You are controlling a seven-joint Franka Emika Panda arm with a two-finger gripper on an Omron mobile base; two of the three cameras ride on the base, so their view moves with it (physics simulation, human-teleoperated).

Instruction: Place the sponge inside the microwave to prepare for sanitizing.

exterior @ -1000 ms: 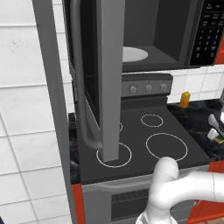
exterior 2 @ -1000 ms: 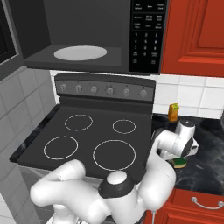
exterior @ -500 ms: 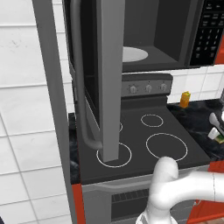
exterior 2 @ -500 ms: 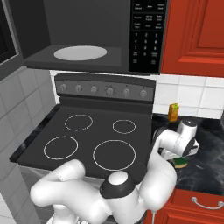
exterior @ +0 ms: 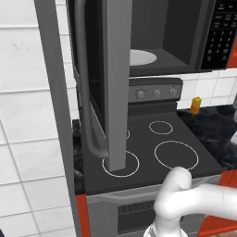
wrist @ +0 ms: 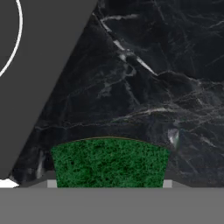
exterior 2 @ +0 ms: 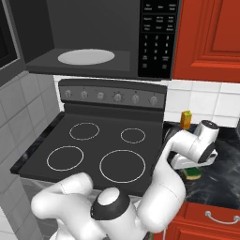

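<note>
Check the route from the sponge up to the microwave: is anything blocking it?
Nothing visible blocks it. The sponge is held above the dark counter right of the stove, in the gripper. The microwave above the stove has its door swung wide open, and the turntable is bare.

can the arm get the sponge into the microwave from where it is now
Probably yes. The pincer is shut on the sponge at the counter, the microwave door stands open, and nothing sits on the turntable.
</note>
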